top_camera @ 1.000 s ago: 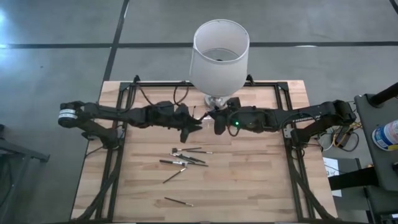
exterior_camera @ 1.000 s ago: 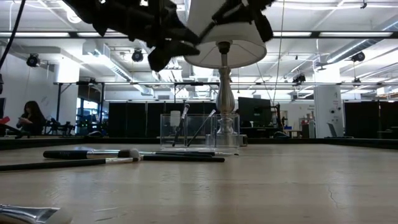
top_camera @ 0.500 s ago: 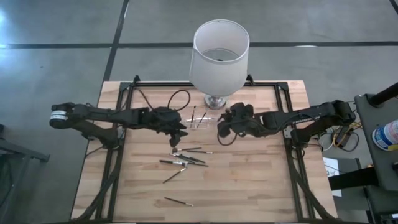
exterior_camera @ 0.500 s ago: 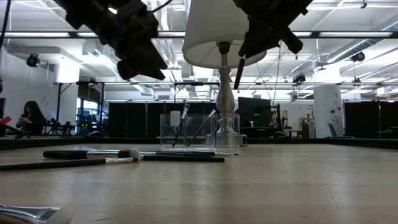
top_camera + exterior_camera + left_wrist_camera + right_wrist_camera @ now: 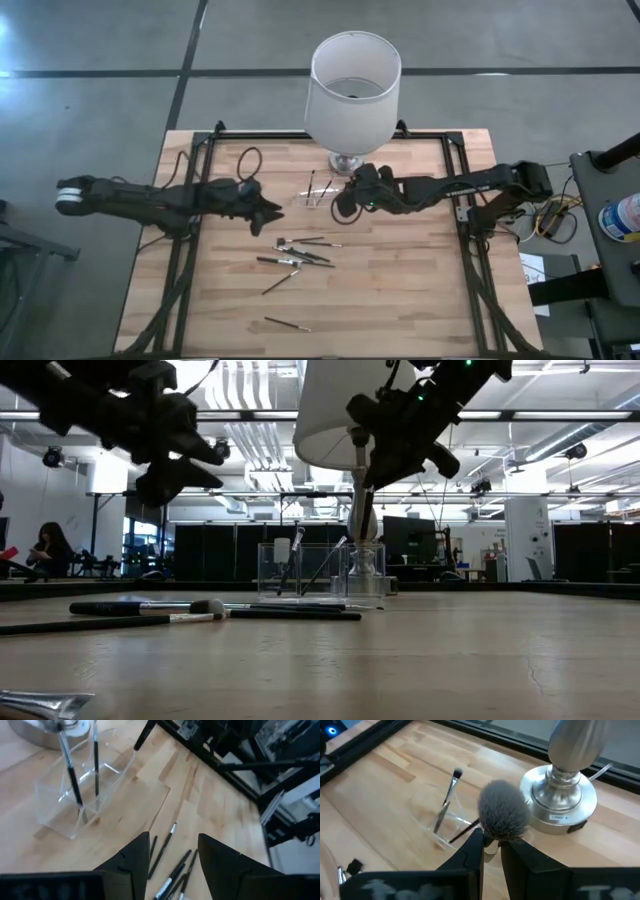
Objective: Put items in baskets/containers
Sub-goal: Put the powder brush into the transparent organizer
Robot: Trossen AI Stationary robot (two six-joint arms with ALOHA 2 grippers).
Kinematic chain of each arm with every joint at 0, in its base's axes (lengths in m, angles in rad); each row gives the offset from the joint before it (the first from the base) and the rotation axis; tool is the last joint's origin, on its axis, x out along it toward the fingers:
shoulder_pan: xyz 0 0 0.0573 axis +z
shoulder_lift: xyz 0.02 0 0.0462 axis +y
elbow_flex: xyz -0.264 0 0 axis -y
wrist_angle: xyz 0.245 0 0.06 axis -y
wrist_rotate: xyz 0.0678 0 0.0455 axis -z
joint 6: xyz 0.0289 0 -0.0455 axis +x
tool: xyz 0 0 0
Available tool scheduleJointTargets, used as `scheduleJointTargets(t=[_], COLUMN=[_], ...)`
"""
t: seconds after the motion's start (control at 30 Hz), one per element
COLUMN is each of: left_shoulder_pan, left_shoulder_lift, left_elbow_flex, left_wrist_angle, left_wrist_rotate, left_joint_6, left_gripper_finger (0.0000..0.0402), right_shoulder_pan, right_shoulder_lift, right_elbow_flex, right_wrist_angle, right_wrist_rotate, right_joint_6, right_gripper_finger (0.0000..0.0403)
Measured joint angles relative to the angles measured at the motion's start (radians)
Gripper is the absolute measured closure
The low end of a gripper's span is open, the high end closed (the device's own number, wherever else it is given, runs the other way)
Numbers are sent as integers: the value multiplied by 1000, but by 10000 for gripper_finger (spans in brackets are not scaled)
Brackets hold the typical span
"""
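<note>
Holding a fluffy grey brush point(image 5: 503, 816) by its handle, the right gripper point(image 5: 491, 851) has swung in over the holder point(image 5: 318, 194), which sits on the table point(image 5: 400, 290) just in front of the lamp point(image 5: 352, 80) base. A second ago that gripper was further from the holder; now the brush hangs almost above it, bristles away from the claw. Two brushes already stand tilted inside the holder point(image 5: 75, 805).

Left gripper point(image 5: 172, 851) has pulled back toward the left side, jaws apart and empty, now hovering near the loose pile of brushes point(image 5: 300, 252) in mid-table. One more stick point(image 5: 287, 324) lies alone near the front edge.

My read: the handover between arms is done, the right arm is about to drop its brush in, and the left is lining up for the next pick. Roughly six sticks left on the wood.

Writing: a small white label on the lamp base point(image 5: 561, 817) reads something like "LAMP", the rest too small. No brands visible.
</note>
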Motion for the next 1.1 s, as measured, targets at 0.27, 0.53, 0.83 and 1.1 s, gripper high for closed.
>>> scheduleJointTargets(t=[0.27, 0.53, 0.83, 1.1], left_shoulder_pan=[0, 0, -1, -1], left_shoulder_lift=[-89, -96, -110, -109], left_elbow_flex=[-120, -160, -163, -163], left_wrist_angle=[54, 83, 88, 90], left_wrist_rotate=[-34, -36, -36, -36], left_joint_6=[-93, -120, -118, -117], left_gripper_finger=[242, 241, 241, 242], right_shoulder_pan=[-34, -48, -48, -40], right_shoulder_lift=[28, 83, 124, 164], right_elbow_flex=[-1, -8, -6, -3], right_wrist_angle=[26, 60, 76, 97], right_wrist_rotate=[23, -10, -50, -156], right_joint_6=[-9, -1, 45, 73], right_gripper_finger=[361, 360, 343, 346])
